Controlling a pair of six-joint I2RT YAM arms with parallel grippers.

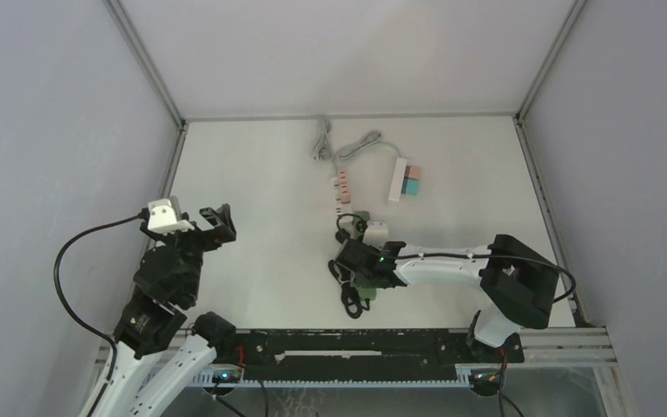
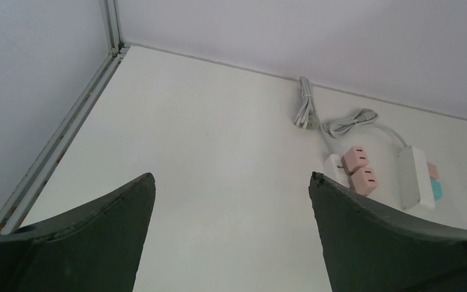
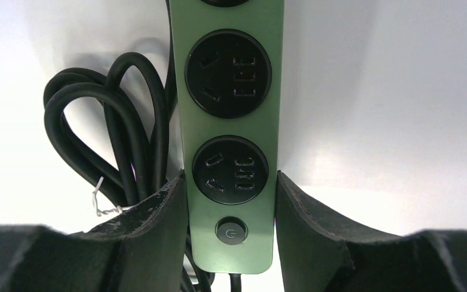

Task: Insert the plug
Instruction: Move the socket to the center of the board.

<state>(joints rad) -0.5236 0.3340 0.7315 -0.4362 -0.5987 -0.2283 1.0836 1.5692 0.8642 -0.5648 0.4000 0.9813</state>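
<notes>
Long green plastic power strip [image 3: 231, 121] runs straight away from the right claw [image 3: 230, 179], which clamps its switch end; left claw [image 2: 231, 176] gapes, well apart.

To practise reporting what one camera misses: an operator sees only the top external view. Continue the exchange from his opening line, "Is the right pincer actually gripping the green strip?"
Observer: Yes. The right pincer clamps both long sides of the green power strip, at the end with the power button.
Operator: Are the sockets near it free?
Observer: The two black sockets in the right wrist view are both empty.
Operator: Is the left pincer carrying anything?
Observer: No. In its own wrist view the left pincer is wide open, with only bare table between its fingers.
</notes>
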